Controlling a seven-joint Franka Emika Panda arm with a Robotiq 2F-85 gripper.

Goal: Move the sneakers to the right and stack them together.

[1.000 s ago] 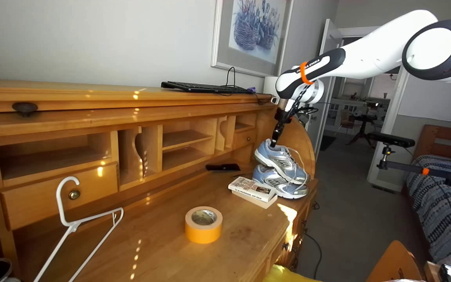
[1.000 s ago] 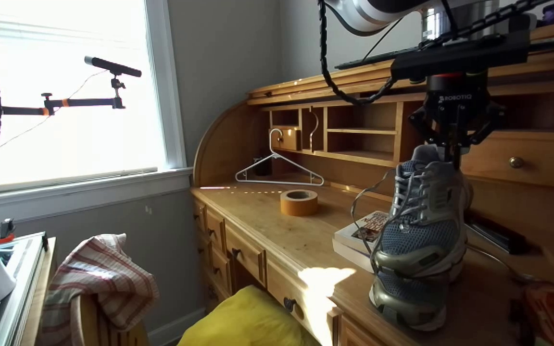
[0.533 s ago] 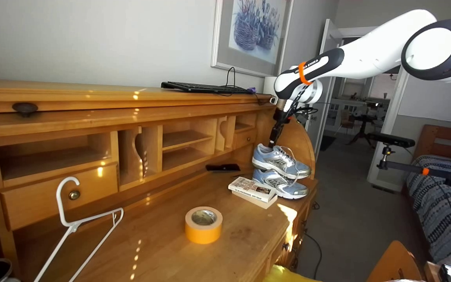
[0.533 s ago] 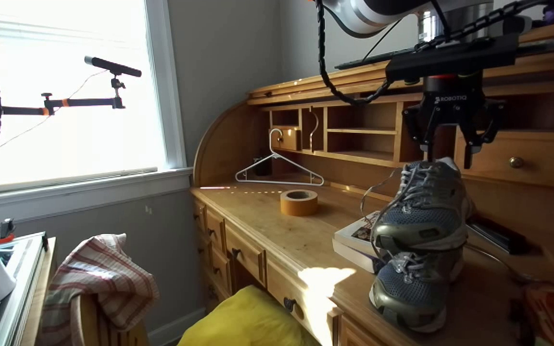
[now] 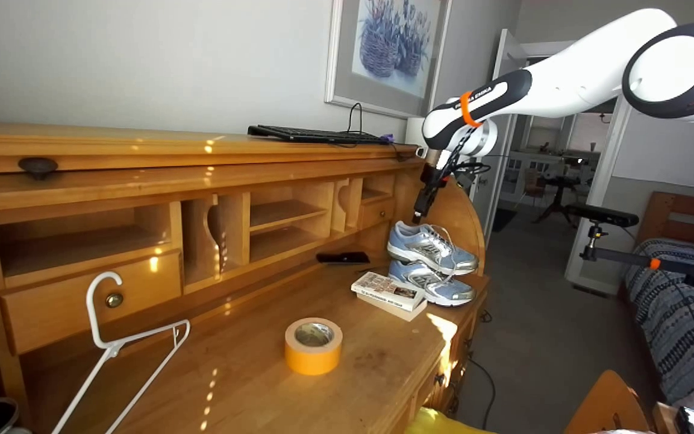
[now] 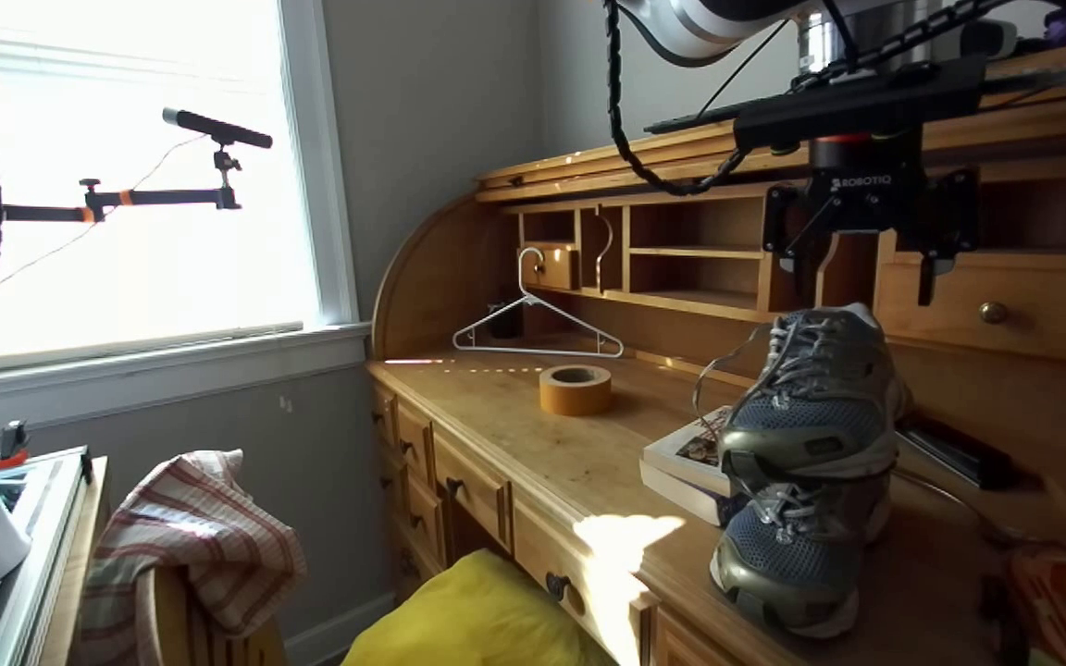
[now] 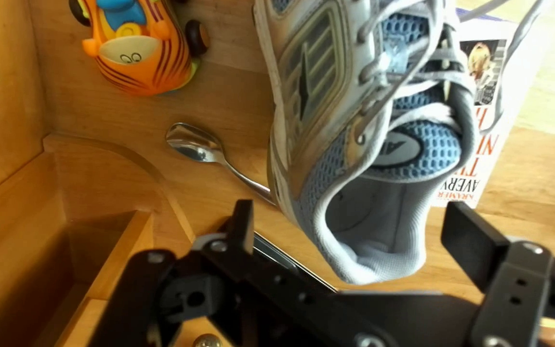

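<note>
Two silver-grey and light blue sneakers are stacked at the desk end, seen in both exterior views. The upper sneaker (image 5: 428, 248) rests on top of the lower sneaker (image 5: 434, 284), toes pointing the same way. In the wrist view the upper sneaker (image 7: 316, 96) fills the middle with its heel opening nearest me; the lower one is hidden beneath it. My gripper (image 6: 864, 277) hangs just above the upper sneaker's heel, apart from it. Its jaws are spread wide with nothing held, the fingers (image 7: 472, 246) standing either side of the heel in the wrist view.
Books (image 5: 389, 293) lie close beside the sneakers. A yellow tape roll (image 5: 314, 346) and a white hanger (image 5: 112, 349) are farther along the desk. Near the shoes are a spoon (image 7: 195, 144), an orange toy car (image 7: 138, 58) and a flat black object (image 5: 343, 258). Cubbyholes line the back.
A second ago my gripper was shut on the upper sneaker's heel, which was tilted up. It has let go, opened wide and risen slightly; the sneaker has settled flatter on the lower one.
</note>
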